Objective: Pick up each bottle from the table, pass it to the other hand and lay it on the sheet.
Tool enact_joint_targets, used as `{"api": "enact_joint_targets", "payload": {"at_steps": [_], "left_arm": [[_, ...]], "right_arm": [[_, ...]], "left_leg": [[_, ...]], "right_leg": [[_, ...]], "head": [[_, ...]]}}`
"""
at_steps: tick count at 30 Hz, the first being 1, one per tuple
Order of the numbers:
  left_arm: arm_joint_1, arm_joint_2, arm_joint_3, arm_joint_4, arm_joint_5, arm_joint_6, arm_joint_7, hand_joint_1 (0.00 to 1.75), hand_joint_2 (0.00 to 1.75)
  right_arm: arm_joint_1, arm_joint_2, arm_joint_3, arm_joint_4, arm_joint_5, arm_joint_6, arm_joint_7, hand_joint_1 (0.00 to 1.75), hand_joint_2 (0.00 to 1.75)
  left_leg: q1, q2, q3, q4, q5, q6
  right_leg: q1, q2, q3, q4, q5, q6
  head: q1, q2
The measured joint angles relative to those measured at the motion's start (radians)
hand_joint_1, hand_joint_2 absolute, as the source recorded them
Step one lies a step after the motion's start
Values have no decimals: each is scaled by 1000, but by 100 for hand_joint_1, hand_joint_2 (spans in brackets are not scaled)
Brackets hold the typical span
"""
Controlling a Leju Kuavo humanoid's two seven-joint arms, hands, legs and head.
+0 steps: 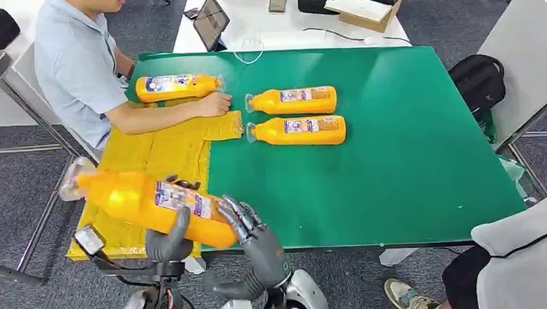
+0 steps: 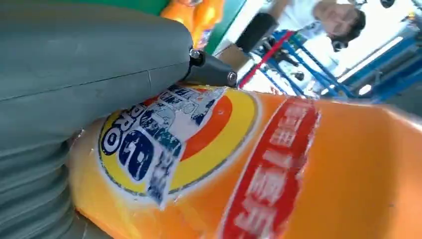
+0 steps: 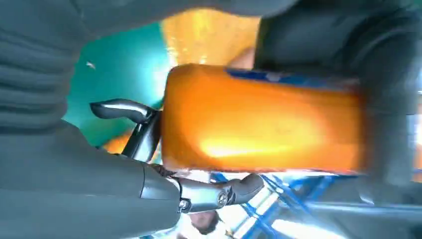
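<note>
while the left robot hand [image 1: 168,241] grips the bottle [image 1: 147,202] mid-body and the right robot hand [image 1: 249,229] draws away open from its base, its long axis points neck-first over the yellow sheet [image 1: 152,153].

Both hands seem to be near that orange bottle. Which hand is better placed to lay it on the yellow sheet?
Probably the left hand: it grips the bottle right over the sheet, while the right hand is drawing away from the base end beside the green table.

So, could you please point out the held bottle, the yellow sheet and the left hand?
held bottle [image 1: 130,199], head view, orange body.
yellow sheet [image 1: 156,153], head view, bare middle.
left hand [image 1: 169,244], head view, grey thumb side.
</note>
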Motion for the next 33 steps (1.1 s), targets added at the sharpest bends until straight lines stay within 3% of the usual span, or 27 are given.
{"api": "enact_joint_targets", "payload": {"at_steps": [4, 9, 22, 27, 29, 33], "left_arm": [[6, 3, 59, -2, -176, 137, -45, 175, 175], [4, 12, 149, 6, -248, 201, -61, 175, 175], [-72, 35, 243, 96, -560, 410, -80, 175, 175], [-166, 57, 200, 268, -1150, 652, 5, 175, 175], [-208, 70, 179, 365, -1404, 675, 73, 175, 175], [-254, 79, 161, 487, -1557, 682, 122, 175, 175]], "right_arm": [[76, -30, -31, -205, 93, -6, -13, 0, 0], [166, -49, -124, -367, 118, -7, -13, 0, 0], [261, -42, -245, -473, -7, -7, -13, 0, 0], [260, -32, -242, -473, -37, -6, -13, 0, 0], [258, -29, -235, -472, -39, -6, -13, 0, 0], [253, -29, -229, -467, -54, -6, -13, 0, 0]], "left_leg": [[0, 4, 0, 0, 0, 0], [0, 2, 0, 0, 0, 0], [0, 2, 1, 0, 0, 0], [0, 0, 1, 0, 0, 0], [0, 0, 1, 0, 0, 0], [0, 3, 1, 0, 0, 0]], "right_leg": [[0, 1, -2, 0, 0, 0], [0, 1, -1, 0, 0, 0], [0, 1, -1, 0, 0, 0], [0, 0, 0, 0, 0, 0], [0, 0, 1, 1, 0, 0], [0, 1, 0, 0, 0, 0]], "head": [[-2, 0], [-2, 0], [-2, 0], [-2, 0], [-2, 0], [-1, 0]]}}
